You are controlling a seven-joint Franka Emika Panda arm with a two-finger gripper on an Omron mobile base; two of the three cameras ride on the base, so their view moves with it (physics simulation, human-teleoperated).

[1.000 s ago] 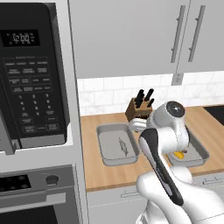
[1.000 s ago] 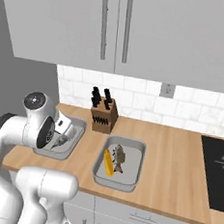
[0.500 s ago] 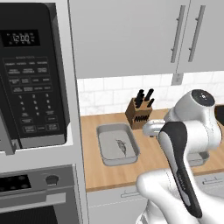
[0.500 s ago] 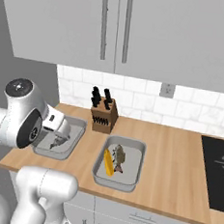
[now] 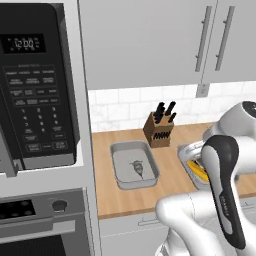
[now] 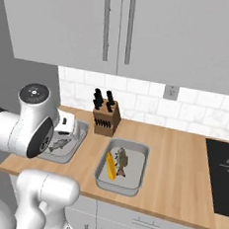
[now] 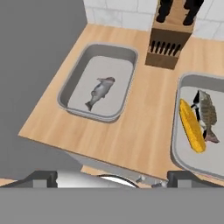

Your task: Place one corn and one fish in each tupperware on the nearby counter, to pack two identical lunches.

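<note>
Left tupperware [image 7: 70, 89]: fish [image 7: 100, 92]; gripper [image 7: 111, 177] open

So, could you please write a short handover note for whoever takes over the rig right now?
Gripper: open, holding nothing, raised above the counter's front edge.
Left tupperware: one fish, no corn.
Right tupperware: one corn and one fish, side by side.
Knife block stands behind them.
Done: right lunch packed; left has its fish.
Left: a second corn into the left tupperware.

Tupperware: two — left [image 7: 97, 83], right [image 7: 192, 148]. Fish: two [image 7: 100, 92] [image 7: 206, 114]. Corn: one [image 7: 191, 125]. Knife block: one [image 7: 169, 41].
</note>
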